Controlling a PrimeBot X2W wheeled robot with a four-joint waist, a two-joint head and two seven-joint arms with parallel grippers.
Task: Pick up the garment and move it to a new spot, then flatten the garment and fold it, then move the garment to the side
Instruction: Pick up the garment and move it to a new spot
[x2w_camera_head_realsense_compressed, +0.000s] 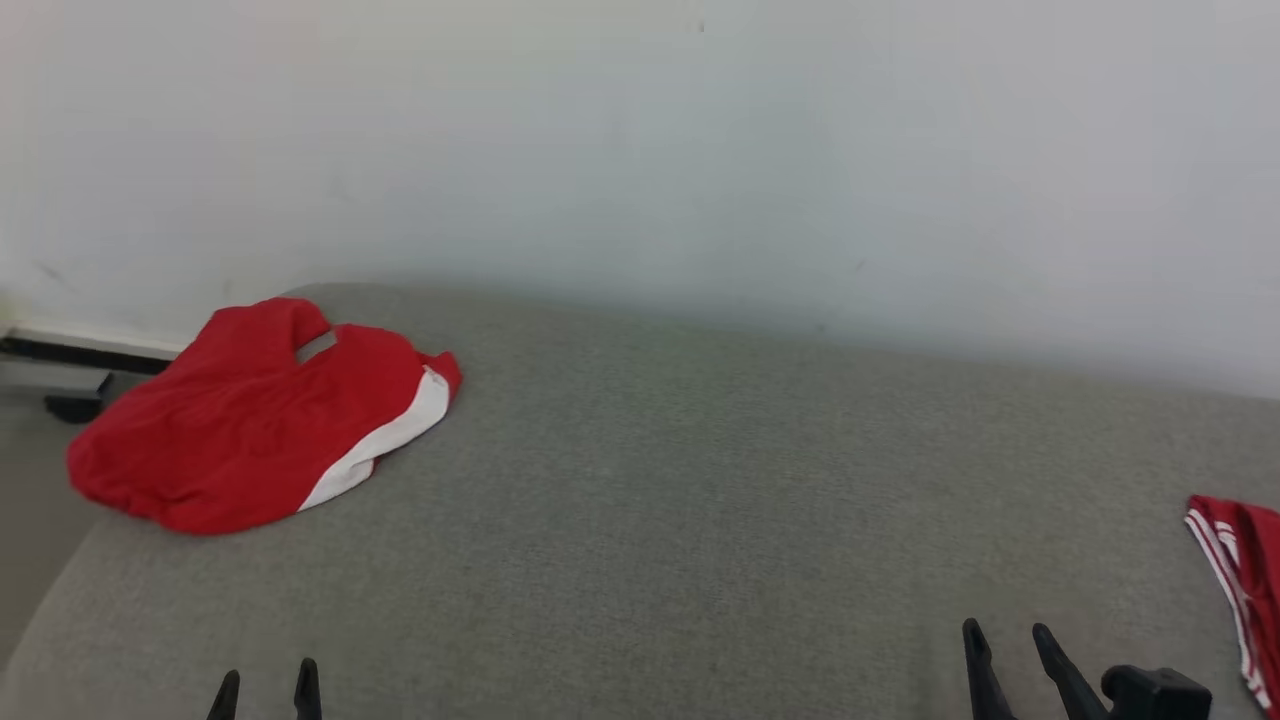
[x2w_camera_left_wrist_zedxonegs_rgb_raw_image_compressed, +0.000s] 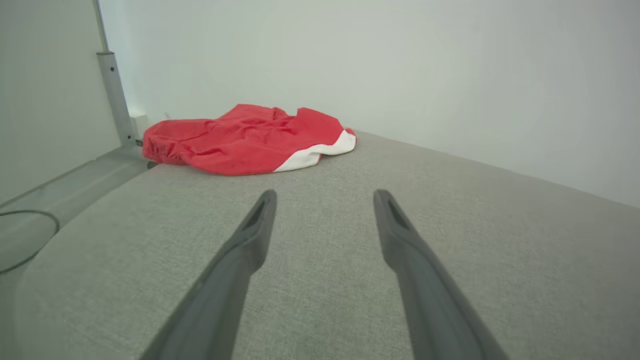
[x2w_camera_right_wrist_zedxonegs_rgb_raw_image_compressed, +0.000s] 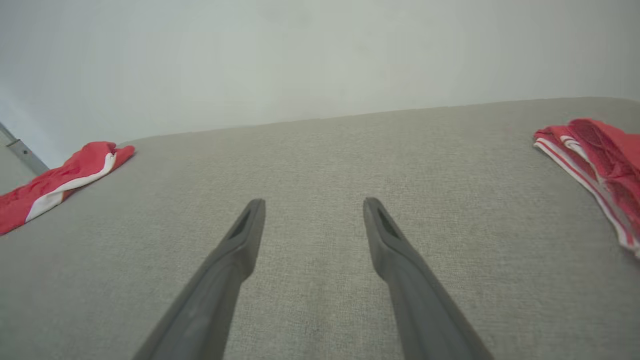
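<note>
A: Head view first. Where is the garment (x2w_camera_head_realsense_compressed: 260, 420)?
B: It's red with a white panel and lies rumpled at the far left corner of the grey padded surface (x2w_camera_head_realsense_compressed: 700, 500), reaching its left edge. A striped red garment (x2w_camera_head_realsense_compressed: 1245, 570) sits at the right edge and looks folded to me.
A: And the grippers?
B: The left gripper (x2w_camera_head_realsense_compressed: 268, 672) and the right gripper (x2w_camera_head_realsense_compressed: 1004, 630) are low at the near edge. Their fingers are spread and hold nothing, well apart from both cloths.
A: Left wrist view?
B: It looks along the open fingers straight at the heap. It adds the creases, a gathered hem at the left end, a metal post (x2w_camera_left_wrist_zedxonegs_rgb_raw_image_compressed: 112, 90) beyond the corner and a cable (x2w_camera_left_wrist_zedxonegs_rgb_raw_image_compressed: 30, 235) lower on the left.
A: So the pick-up is the step in hand?
B: I'd judge so. Reach the left arm forward, come down on a raised fold rather than the thin white edge, pinch cloth alone, and lift clear of the post.
A: Right wrist view?
B: Open fingers over bare surface. It puts both cloths in one frame, the rumpled one far left and the striped one right. The free stretch between them would suit flattening.
</note>
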